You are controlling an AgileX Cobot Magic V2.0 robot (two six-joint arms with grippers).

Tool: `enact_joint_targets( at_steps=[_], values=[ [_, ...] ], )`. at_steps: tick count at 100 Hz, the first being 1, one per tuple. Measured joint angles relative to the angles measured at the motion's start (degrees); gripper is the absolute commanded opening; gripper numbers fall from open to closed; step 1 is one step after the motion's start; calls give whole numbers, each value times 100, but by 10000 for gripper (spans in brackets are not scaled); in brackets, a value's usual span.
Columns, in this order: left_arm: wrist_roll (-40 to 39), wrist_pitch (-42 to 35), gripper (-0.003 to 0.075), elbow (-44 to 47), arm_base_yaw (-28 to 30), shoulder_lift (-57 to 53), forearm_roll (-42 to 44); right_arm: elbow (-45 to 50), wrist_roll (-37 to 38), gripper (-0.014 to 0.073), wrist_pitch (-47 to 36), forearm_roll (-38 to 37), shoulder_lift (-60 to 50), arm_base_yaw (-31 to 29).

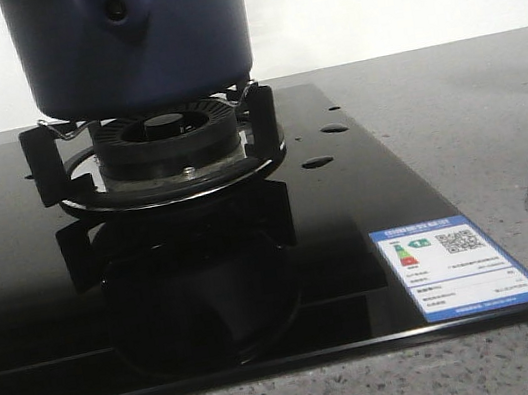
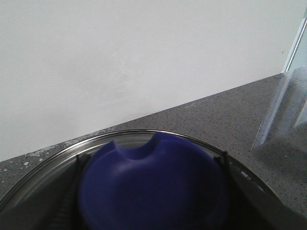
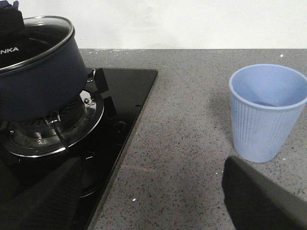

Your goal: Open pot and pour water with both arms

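Two arms, and you've got them split sensibly: your left gripper [image 2: 151, 191] sits over the glass lid [image 2: 43, 165] with dark fingers either side of the blue knob [image 2: 153, 187], so it looks closed on it (can't swear to a firm grip); the right gripper [image 3: 144, 191] hangs wide apart and empty above the grey counter [image 3: 187, 120], between stove and pale-blue cup [image 3: 266, 112]. Pot [image 1: 132, 42] rests on the burner grate [image 1: 159, 144] of the black glass hob [image 1: 346, 204], handle stub facing the front camera; lid's on, I'd say. Room overhead looks free for lifting; watch the hob edge and that cup when the right arm swings in.
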Motion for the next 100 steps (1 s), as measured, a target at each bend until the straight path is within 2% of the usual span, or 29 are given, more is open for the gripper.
enact_joint_targets(
  at_steps=[14,32,58,76,100],
  values=[
    [0,115,334,0,0,-184,0,0,0,528,-42,-274,0,0],
    [0,191,335,11,109,-790,116,294,-10,504,-519,-622,0,-126],
    [0,603,335,11,1047,-1678,139,1234,-10,504,-1787,-698,162,-491],
    [0,996,335,11,1562,-2078,152,1477,-10,520,-2782,-698,984,-500],
    [0,1294,335,11,1800,-2285,177,1448,1,633,-4231,-698,2663,-500]
  ],
)
